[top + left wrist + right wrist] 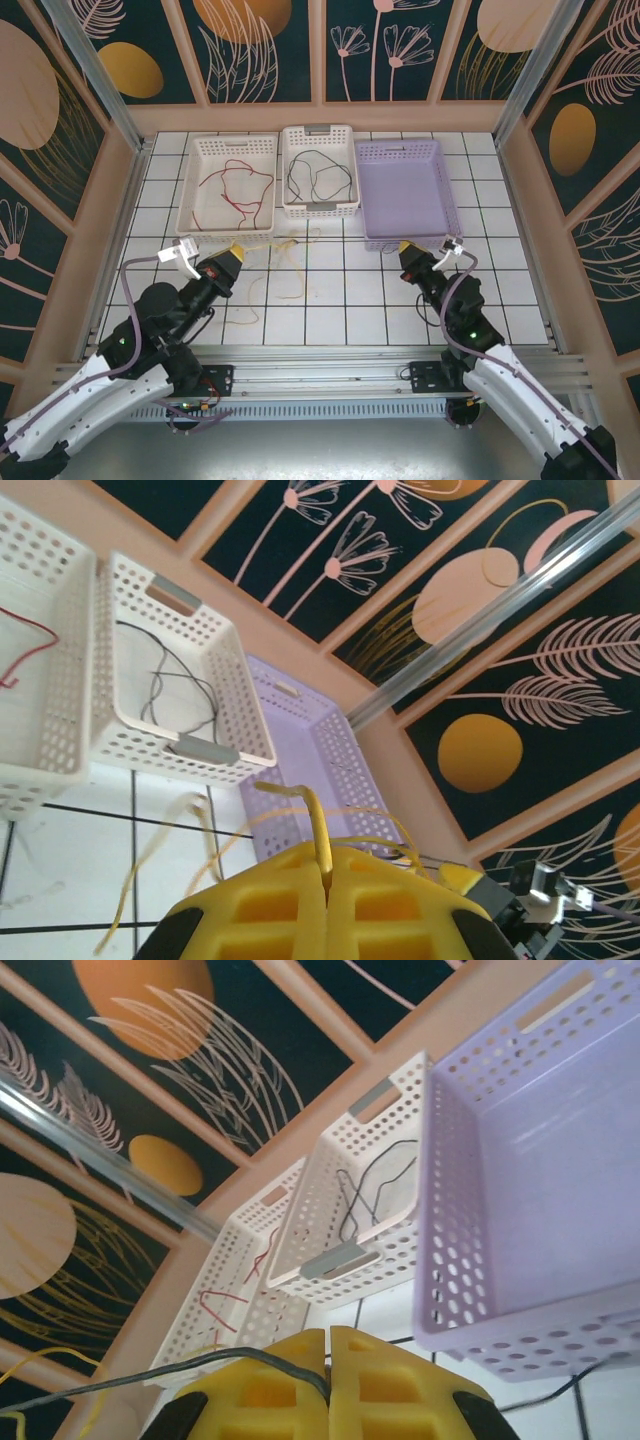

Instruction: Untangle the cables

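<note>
Left gripper around yellow cable, left-right

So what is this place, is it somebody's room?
Probably a robot practice booth, not a home. The left arm and right arm are bolted to a metal rail at a tiled table, with patterned panels boxed around it.

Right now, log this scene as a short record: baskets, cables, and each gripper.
left basket: white, red cable inside
middle basket: white, black cable inside
right basket: purple, no cable seen inside
table: yellow cable trailing across tiles
left gripper: shut on yellow cable
right gripper: shut on dark cable
</note>
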Robot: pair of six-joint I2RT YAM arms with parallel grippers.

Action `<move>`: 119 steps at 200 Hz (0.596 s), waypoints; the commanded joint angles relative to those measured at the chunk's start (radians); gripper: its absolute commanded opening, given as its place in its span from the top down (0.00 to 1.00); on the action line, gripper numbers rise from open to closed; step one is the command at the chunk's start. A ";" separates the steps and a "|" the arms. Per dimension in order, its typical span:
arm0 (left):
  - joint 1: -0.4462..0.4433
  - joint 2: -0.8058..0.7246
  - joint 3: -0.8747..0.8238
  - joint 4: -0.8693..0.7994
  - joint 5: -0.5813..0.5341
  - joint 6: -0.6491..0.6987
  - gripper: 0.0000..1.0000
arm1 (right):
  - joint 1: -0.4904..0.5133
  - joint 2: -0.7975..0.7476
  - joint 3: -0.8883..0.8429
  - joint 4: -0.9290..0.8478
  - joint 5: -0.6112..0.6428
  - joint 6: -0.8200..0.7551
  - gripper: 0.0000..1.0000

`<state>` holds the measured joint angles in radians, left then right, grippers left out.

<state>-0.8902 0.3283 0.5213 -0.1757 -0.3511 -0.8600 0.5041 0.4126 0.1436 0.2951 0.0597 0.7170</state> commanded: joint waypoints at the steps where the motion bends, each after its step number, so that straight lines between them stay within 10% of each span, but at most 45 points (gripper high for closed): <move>1: 0.006 -0.021 0.032 -0.070 -0.092 0.054 1.00 | -0.035 -0.024 0.038 -0.077 0.046 0.019 1.00; 119: 0.005 -0.045 0.075 -0.200 -0.211 0.161 1.00 | -0.150 -0.129 0.212 -0.331 0.116 -0.046 1.00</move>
<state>-0.8886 0.2943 0.5610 -0.3363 -0.5102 -0.7494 0.3679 0.3054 0.2836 0.0364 0.1169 0.7109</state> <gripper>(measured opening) 0.038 0.042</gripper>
